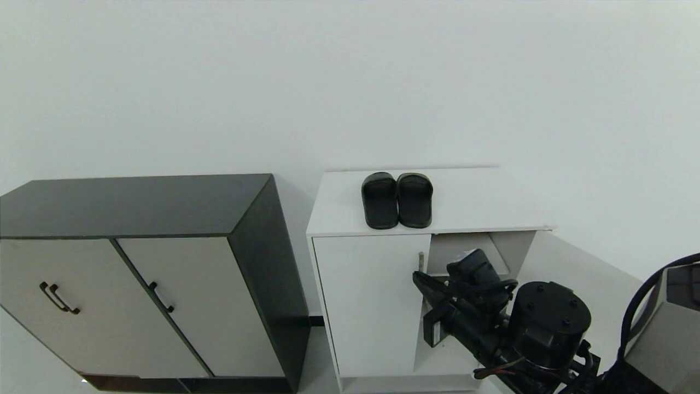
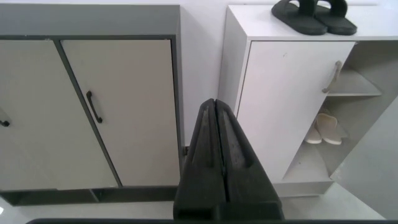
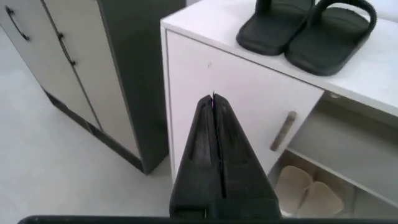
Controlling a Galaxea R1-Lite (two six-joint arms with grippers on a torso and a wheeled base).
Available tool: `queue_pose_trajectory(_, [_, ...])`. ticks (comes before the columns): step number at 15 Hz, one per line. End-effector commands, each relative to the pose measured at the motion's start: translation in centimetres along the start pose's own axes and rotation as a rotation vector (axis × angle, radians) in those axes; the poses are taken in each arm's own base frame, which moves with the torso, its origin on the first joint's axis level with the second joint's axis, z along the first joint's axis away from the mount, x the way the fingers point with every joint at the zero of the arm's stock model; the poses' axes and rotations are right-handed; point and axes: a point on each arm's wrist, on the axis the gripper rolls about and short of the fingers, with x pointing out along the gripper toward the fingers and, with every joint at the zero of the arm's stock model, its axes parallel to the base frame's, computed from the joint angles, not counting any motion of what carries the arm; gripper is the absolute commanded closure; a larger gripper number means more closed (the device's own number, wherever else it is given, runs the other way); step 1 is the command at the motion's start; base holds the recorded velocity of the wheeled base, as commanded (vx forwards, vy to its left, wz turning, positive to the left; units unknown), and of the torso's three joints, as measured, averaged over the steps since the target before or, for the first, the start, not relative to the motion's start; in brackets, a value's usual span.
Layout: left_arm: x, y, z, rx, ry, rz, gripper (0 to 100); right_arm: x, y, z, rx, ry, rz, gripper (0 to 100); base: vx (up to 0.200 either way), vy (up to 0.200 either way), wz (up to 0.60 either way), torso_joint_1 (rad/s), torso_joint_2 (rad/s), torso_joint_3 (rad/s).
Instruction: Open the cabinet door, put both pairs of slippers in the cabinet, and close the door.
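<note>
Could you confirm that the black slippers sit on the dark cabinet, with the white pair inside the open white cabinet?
Not quite: the head view shows the black slippers on top of the white cabinet, not the dark cabinet. The white pair is indeed inside it.

Matt board cabinets, moulded slippers, dull black gripper plastic

The white cabinet (image 1: 476,200) looks like smooth laminated board with an even matt white finish, and its door handle (image 3: 283,132) is a slim bar with a dull brushed-metal look; on top of it the black slippers (image 1: 397,200) look like moulded rubber or foam, smooth with a faint sheen; on a low shelf inside it the pale slippers (image 2: 326,129) look soft and matt, foam or cloth I cannot tell; beside the white cabinet the dark cabinet (image 1: 136,202) has a smooth black top with a slight satin gloss, matt pale grey door fronts and thin dark handles (image 1: 59,298) like painted metal; the left gripper (image 2: 215,107) and right gripper (image 3: 213,101) are matt black, plastic-looking, with finely grained faces
</note>
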Motion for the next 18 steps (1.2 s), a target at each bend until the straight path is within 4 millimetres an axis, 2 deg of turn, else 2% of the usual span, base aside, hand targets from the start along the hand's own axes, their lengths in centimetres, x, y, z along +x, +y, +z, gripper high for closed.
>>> queue_pose_trajectory(1, [0.0,0.0,0.0,-0.001,0.000,0.002,100,-0.1,-0.1,-0.8,-0.021,0.031,-0.003,100,0.000,0.000,0.00,0.000,0.00,0.000])
queue_pose_trajectory(3, [0.0,0.0,0.0,-0.001,0.001,0.002,100,-0.8,-0.3,1.0,-0.039,-0.008,-0.019,100,0.000,0.000,0.00,0.000,0.00,0.000])
queue_pose_trajectory(5, [0.0,0.0,0.0,-0.001,0.001,0.000,100,-0.9,0.0,2.5,-0.056,0.105,-0.110,100,0.000,0.000,0.00,0.000,0.00,0.000])
queue_pose_trajectory(7, [0.0,0.0,0.0,-0.001,0.001,0.000,100,-0.7,1.2,4.8,0.047,0.128,-0.129,100,0.000,0.000,0.00,0.000,0.00,0.000])
queue_pose_trajectory(8, [0.0,0.0,0.0,-0.001,0.001,0.000,100,-0.4,1.4,5.1,0.070,0.133,-0.165,100,0.000,0.000,0.00,0.000,0.00,0.000])
queue_pose_trajectory(9, [0.0,0.0,0.0,0.001,0.001,0.000,100,0.0,1.3,5.5,0.101,0.136,-0.188,0,0.000,0.000,0.00,0.000,0.00,0.000])
queue_pose_trajectory(14, [0.0,0.0,0.0,0.001,0.000,0.000,100,0.5,1.4,6.0,0.157,0.123,-0.192,0,0.000,0.000,0.00,0.000,0.00,0.000])
queue_pose_trajectory(18, [0.0,0.0,0.0,-0.001,0.000,0.002,100,0.5,1.4,5.9,0.155,0.128,-0.194,0,0.200,0.000,0.00,0.001,0.00,0.005])
